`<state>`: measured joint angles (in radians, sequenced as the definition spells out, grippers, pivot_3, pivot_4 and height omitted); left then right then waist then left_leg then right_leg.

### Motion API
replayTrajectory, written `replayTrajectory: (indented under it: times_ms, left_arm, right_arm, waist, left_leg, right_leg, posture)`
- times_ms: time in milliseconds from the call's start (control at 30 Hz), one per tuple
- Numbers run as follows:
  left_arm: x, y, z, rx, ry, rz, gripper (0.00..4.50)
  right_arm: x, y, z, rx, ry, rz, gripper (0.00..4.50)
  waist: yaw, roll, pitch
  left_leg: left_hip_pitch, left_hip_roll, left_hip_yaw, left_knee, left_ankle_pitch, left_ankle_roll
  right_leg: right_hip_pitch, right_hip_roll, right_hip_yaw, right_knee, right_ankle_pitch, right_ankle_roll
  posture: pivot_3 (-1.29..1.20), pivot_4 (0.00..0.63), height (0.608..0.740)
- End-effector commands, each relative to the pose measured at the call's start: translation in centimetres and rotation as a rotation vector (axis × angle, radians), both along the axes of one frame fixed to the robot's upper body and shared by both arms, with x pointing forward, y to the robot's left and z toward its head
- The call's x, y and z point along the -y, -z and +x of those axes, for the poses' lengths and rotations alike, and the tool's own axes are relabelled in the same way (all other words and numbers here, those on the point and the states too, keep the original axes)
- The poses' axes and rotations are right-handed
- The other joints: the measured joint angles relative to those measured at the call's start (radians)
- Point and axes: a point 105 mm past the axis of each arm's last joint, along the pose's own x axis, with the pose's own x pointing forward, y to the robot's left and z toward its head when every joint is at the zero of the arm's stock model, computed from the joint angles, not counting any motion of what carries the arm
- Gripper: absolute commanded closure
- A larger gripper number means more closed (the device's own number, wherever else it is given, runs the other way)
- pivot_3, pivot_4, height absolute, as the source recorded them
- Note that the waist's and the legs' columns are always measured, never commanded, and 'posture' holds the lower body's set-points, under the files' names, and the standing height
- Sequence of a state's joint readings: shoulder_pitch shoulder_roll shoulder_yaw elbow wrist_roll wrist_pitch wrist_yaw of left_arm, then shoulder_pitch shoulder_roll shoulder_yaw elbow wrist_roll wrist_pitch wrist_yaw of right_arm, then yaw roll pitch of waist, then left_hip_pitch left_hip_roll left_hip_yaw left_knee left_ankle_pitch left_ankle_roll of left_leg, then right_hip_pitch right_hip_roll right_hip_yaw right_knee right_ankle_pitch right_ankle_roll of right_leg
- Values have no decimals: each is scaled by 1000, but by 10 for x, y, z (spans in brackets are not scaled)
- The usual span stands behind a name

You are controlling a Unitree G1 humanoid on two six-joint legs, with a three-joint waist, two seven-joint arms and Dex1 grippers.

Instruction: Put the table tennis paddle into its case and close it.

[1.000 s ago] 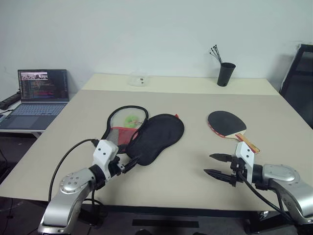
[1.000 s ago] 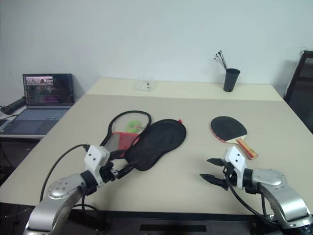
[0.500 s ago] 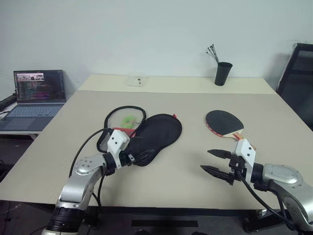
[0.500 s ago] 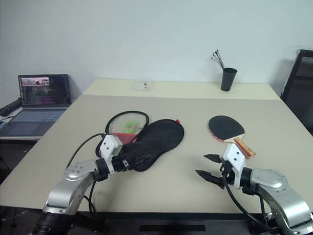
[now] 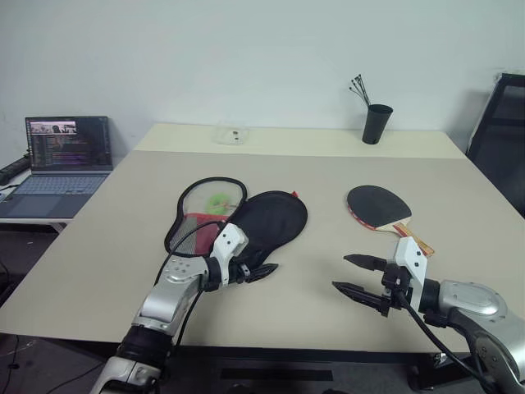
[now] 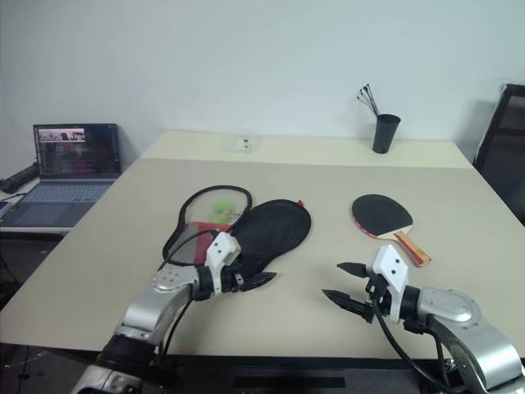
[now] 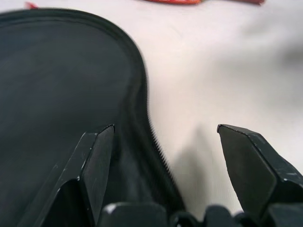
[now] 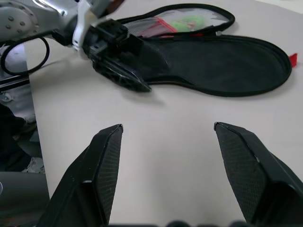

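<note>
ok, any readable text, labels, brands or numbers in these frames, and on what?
None readable.
Open grey laptop on the side desk: screen shows lines of text and a small image strip, too small to read.
Open black fabric paddle case with red panel: no legible logo.
Black-rubber table tennis paddle with wooden handle: no marking visible.
Black cup and small clear box at the table's far edge: no label legible.

Case lies unzipped, left gripper at its narrow end. Paddle well apart; right gripper spread wide.
</note>
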<state>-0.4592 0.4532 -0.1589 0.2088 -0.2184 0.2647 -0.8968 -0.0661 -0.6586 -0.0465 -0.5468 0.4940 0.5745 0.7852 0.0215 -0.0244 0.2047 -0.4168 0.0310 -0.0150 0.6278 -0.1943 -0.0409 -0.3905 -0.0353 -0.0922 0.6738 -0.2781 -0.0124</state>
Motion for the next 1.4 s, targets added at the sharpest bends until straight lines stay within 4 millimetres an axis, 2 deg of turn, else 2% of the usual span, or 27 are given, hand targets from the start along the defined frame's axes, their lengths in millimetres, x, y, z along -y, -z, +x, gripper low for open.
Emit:
replayTrajectory:
  times_ms: [33, 267, 333, 400, 567, 667, 800, 967, 1267, 1400]
  left_arm:
    - [3, -2, 8, 49, 33, 44, 695]
    - [4, 5, 13, 28, 28, 58, 695]
    - [6, 6, 10, 7, 35, 47, 1068]
    - [8, 6, 6, -10, 46, 42, 1633]
    - [18, -2, -5, -81, 65, -16, 3478]
    - [23, -8, -3, -102, 13, -50, 4480]
    - [35, -16, 2, -104, -32, -84, 4480]
    - [67, -19, 26, -101, -122, -119, 4480]
    - [125, -16, 50, -85, -123, -98, 4480]
    - [137, -14, 54, -78, -112, -84, 4480]
  right_arm:
    - [-6, -9, -4, 42, -23, 20, 1159]
    - [-2, -8, -4, 45, 0, 20, 1159]
    - [-1, -8, -3, 48, 7, 19, 1108]
    - [-1, -8, -3, 49, 11, 19, 1108]
    - [2, -10, -2, 60, 26, 16, 1108]
    - [5, -12, 1, 68, 39, 13, 1108]
    - [10, -14, 3, 75, 53, 5, 1108]
    - [23, -19, 8, 92, 85, -18, 1108]
    - [33, -21, 8, 102, 112, -41, 1108]
    - [33, -20, 6, 102, 119, -42, 1108]
  waist:
    - [0, 0, 0]
    - [0, 0, 0]
    - [0, 0, 0]
    - [0, 0, 0]
    - [0, 0, 0]
    - [1, 0, 0]
    - [2, 0, 0]
    - [6, -1, 1]
    - [3, -2, 1]
    - [3, -2, 1]
  left_leg:
    - [0, 0, 0, 0, 0, 0]
    - [0, 0, 0, 0, 0, 0]
    - [0, 0, 0, 0, 0, 0]
    - [0, 0, 0, 0, 0, 0]
    - [0, 0, 0, 0, 0, 0]
    - [0, -1, 0, 0, 0, 0]
    - [0, -1, -1, 1, 0, 0]
    - [0, -2, -1, 2, 0, 0]
    - [-1, -3, 1, 2, 0, 1]
    - [-1, -4, 1, 3, 0, 1]
  right_leg:
    - [0, 0, 0, 0, 0, 0]
    - [0, 1, 0, 1, 0, 0]
    - [0, 1, 0, 1, 0, 0]
    - [0, 1, 0, 1, 0, 0]
    - [0, 1, 0, 0, 0, 0]
    - [0, 1, 0, 0, 0, 0]
    - [1, 1, 0, 1, 0, 0]
    - [1, 1, 0, 1, 1, 1]
    - [1, 2, 0, 0, 1, 3]
    - [1, 2, -1, 0, 1, 4]
  posture:
    - [0, 150, 740]
    - [0, 150, 740]
    - [0, 150, 740]
    - [0, 150, 740]
    - [0, 150, 740]
    - [0, 150, 740]
    - [0, 150, 740]
    - [0, 150, 740]
    - [0, 150, 740]
    - [0, 150, 740]
